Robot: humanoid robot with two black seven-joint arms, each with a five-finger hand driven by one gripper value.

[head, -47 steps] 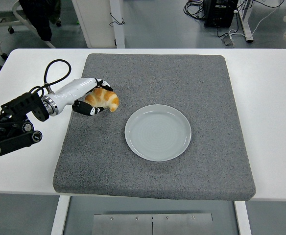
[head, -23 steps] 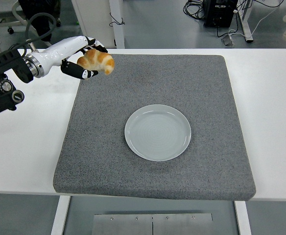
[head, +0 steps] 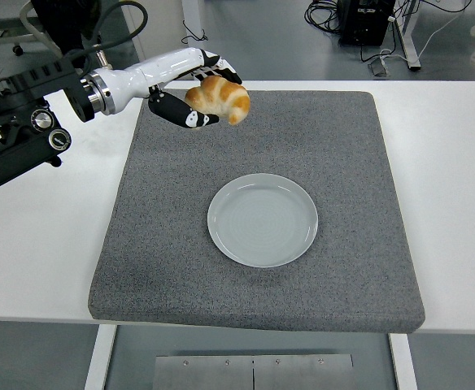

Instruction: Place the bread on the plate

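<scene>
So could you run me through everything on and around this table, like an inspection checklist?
Surface: white table carrying a grey mat.
Job's things: bread held in the air, beyond the plate; plate bare, at the mat's middle.
Clutter: nothing seen.
Hands: left hand grasps the bread; right hand not in view.
Cables: black cable looping above the left arm; more cables on the floor.
Surroundings: grey floor, dark box, table legs beyond.
</scene>
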